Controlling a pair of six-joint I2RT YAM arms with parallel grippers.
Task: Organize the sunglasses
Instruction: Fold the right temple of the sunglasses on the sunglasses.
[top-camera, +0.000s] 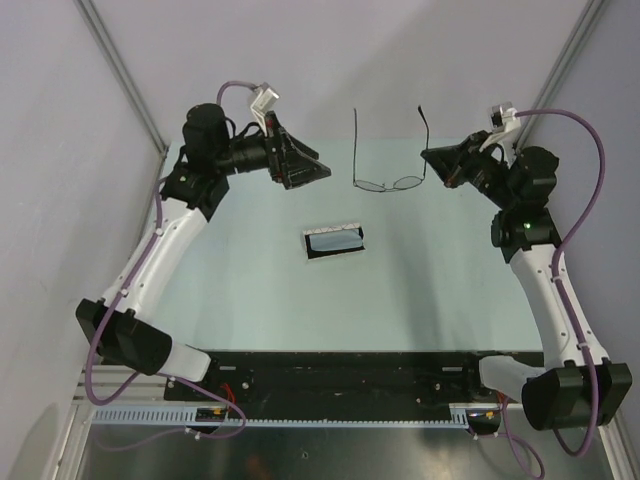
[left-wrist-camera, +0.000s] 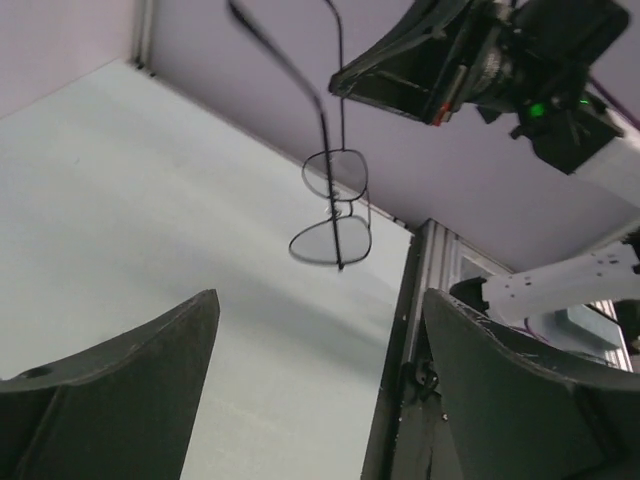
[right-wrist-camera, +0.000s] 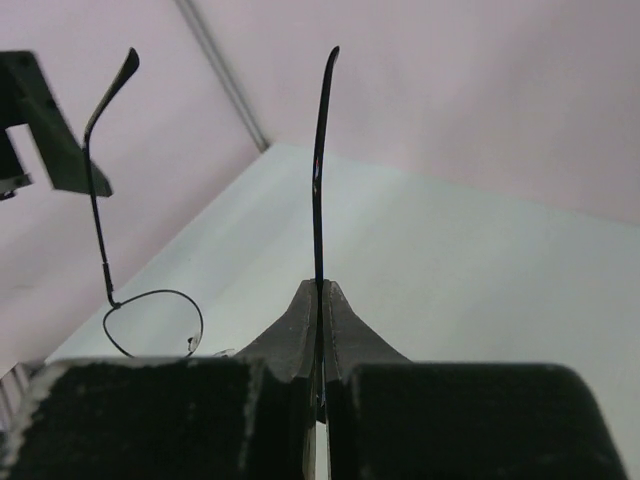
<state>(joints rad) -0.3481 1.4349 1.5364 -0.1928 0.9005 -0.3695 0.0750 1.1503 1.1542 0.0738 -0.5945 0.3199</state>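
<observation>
The pale green counter (top-camera: 420, 300) fills my overhead view, with both arms reaching out to its far end and facing each other across the gap. The left gripper (top-camera: 318, 166) hangs over the counter's far left with its jaws spread wide and nothing between them; on its wrist camera the two dark fingers (left-wrist-camera: 130, 390) frame open space, aimed at the glasses. The right gripper (right-wrist-camera: 320, 292) has its jaws clenched on one temple of the sunglasses (top-camera: 388, 184), which it holds off the counter between the two arms, both temples unfolded and the thin wire rims hanging toward the left arm. Nearer to me, around the middle of the counter, lies a small dark rectangular case (top-camera: 335, 242), which looks open on top, well apart from the glasses. I judge the step in hand to be the folding: the frame is picked up and presented, but the temples are not yet closed and nothing is in the case. Next I would bring the left jaws onto the free temple (left-wrist-camera: 290, 80) or the front of the frame, close lightly and swing that temple in. It calls for a gentle, well-aligned approach, since the wire is thin and could twist or slip in the right grip.
</observation>
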